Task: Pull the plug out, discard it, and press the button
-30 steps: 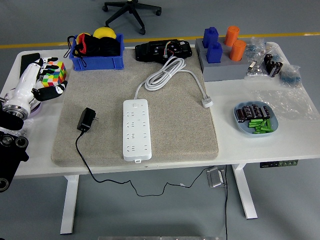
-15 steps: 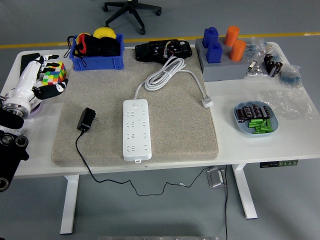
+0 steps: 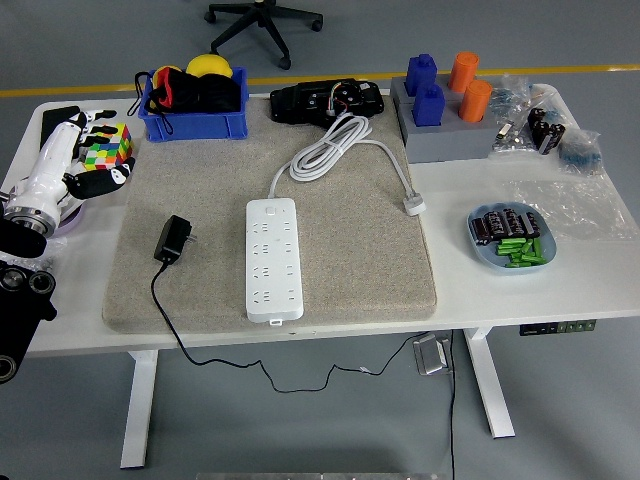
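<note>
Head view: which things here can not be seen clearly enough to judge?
- White power strip: its button is too small to find.
- Black plug adapter: its cord drops below the table edge; its end is unseen.
- Left hand: overlaps the colourful puzzle cube; contact unclear.
- Right hand: outside the frame.

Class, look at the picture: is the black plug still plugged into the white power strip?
No, the black plug lies on the grey mat left of the power strip, apart from it.
</note>
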### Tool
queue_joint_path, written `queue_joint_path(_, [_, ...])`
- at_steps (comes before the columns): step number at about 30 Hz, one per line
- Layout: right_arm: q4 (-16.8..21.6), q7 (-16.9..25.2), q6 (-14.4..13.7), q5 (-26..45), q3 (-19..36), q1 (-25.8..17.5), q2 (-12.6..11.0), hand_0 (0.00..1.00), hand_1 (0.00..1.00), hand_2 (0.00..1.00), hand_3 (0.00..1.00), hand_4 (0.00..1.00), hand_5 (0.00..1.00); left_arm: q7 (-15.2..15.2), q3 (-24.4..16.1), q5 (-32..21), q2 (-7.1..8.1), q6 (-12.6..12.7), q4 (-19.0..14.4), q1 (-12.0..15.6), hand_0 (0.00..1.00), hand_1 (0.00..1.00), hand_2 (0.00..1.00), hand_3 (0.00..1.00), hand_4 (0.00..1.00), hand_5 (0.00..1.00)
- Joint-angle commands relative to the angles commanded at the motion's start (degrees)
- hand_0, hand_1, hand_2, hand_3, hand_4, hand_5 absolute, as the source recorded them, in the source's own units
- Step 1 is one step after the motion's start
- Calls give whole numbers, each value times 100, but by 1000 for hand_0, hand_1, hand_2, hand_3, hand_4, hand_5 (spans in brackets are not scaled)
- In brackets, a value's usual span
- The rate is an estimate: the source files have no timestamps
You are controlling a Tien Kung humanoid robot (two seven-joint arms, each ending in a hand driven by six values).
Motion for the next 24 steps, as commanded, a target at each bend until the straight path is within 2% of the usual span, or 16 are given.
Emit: queue_joint_path(24, [-10, 2, -1, 12, -58, 3, -28, 752, 701, 711, 723, 778, 629, -23, -5, -8, 46, -7, -11, 9, 764, 718, 722, 837, 708, 40])
